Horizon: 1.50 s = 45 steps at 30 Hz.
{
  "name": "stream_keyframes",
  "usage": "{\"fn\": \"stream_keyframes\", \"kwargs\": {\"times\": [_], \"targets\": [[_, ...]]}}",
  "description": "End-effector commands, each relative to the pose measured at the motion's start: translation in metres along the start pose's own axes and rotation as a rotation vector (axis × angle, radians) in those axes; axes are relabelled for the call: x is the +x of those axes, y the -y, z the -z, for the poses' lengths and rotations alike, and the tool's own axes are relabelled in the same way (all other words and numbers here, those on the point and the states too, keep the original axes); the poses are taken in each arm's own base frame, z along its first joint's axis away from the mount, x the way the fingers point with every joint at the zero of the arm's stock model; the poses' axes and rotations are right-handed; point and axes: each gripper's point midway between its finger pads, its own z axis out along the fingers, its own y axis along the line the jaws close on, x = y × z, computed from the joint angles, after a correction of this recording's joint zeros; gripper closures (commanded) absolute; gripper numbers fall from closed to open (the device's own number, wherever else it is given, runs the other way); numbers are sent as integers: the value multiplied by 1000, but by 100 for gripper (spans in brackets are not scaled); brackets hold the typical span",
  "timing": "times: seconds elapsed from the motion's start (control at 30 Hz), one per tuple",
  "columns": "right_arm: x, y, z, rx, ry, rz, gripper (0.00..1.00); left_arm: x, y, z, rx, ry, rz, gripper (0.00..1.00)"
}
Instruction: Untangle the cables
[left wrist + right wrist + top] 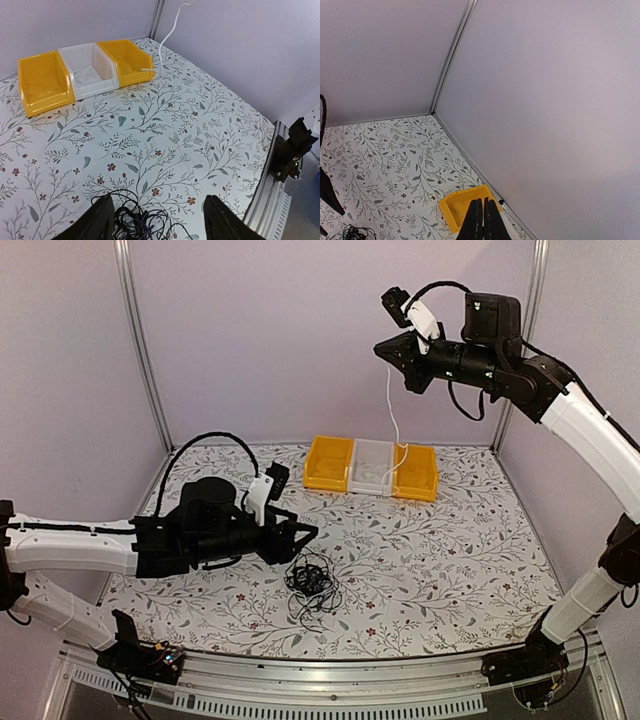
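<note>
The cables [312, 585] are a loose clump of thin black wires lying on the floral table, also seen in the left wrist view [135, 220] and at the bottom left of the right wrist view [355, 232]. My left gripper [305, 533] hovers low just left of the clump, open, with its fingers [159, 200] standing wide on either side above the clump's far edge and nothing held. My right gripper [385, 352] is raised high at the back right, its fingers [483, 201] pressed together. A thin white cable [393, 415] hangs from it in the air.
Three bins stand in a row at the back: yellow [328, 462], white [372, 465], yellow. The left wrist view shows them too [42, 82], with the white cable [172, 27] hanging in front of the right yellow one. Lilac walls close the back and sides. A metal rail [330, 670] runs along the near edge.
</note>
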Motion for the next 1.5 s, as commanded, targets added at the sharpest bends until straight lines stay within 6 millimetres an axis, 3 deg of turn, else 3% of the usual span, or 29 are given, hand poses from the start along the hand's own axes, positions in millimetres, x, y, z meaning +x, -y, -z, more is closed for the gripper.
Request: {"fn": "stream_keyframes", "kwargs": {"times": [0.0,0.4,0.73,0.83,1.03,1.23,1.47], "targets": [[11,38,-3,91,19,-25,100,-7,-2,5,-46,-2,25,36],[86,135,-23,279,-59,12,100,-12,-7,13,-85,-14,64,37],[157,173,-62,303,-169,18,100,-7,-12,20,-114,-52,61,38],[184,170,-73,281,-213,0,100,-8,-15,23,-126,-40,81,38],[248,146,-88,190,-328,-103,100,-3,-19,27,-141,-42,121,38],[304,119,-90,130,-459,-240,100,-1,-21,33,-155,-31,151,38],[353,85,-86,22,-575,-352,100,-2,-24,34,-171,-31,147,39]]}}
